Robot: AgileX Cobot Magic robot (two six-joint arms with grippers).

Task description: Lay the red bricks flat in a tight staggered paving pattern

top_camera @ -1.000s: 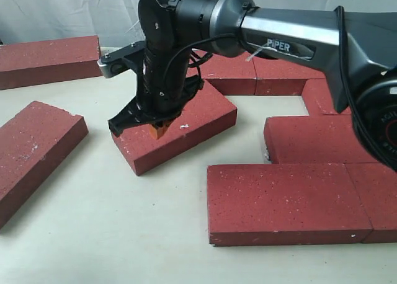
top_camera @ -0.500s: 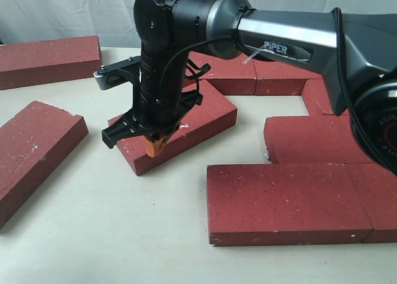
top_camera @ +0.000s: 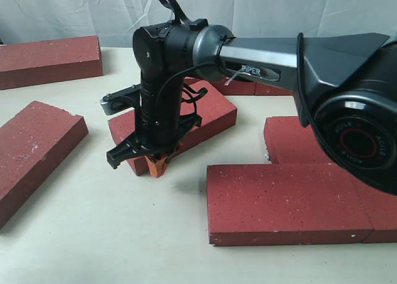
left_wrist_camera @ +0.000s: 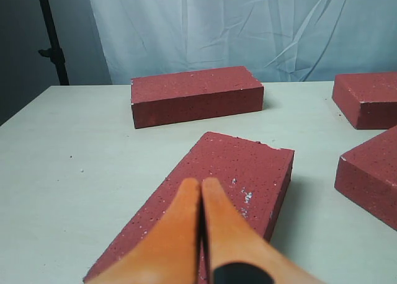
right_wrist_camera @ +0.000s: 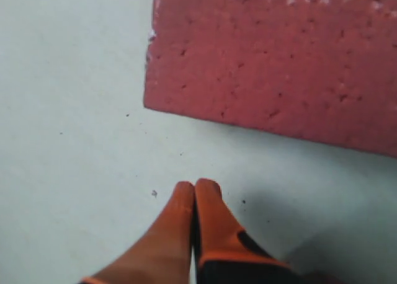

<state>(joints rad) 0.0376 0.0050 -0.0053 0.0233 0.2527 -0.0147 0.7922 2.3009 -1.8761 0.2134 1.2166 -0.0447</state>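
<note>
Several red bricks lie flat on the pale table. An angled red brick (top_camera: pixel 211 113) sits in the middle. My right gripper (top_camera: pixel 158 167) reaches across, shut and empty, its orange tips down at the table just off this brick's near-left end; the right wrist view shows the gripper (right_wrist_camera: pixel 196 188) over bare table beside the brick's corner (right_wrist_camera: pixel 279 61). Laid bricks stand at the front (top_camera: pixel 282 200), right (top_camera: pixel 304 138) and back (top_camera: pixel 239 85). My left gripper (left_wrist_camera: pixel 201 186), out of the exterior view, is shut and empty above another angled brick (left_wrist_camera: pixel 248 169), also visible at the left (top_camera: pixel 34 150).
One more loose brick lies at the back left (top_camera: pixel 49 59) (left_wrist_camera: pixel 195 95). A white curtain (top_camera: pixel 279 11) closes the back. Bare table (top_camera: pixel 124 234) shows at the front left. The right arm's body (top_camera: pixel 347 110) covers part of the laid bricks.
My right gripper has slid from on top of the middle brick toward the front and dropped off its end to the table. It stays shut.
</note>
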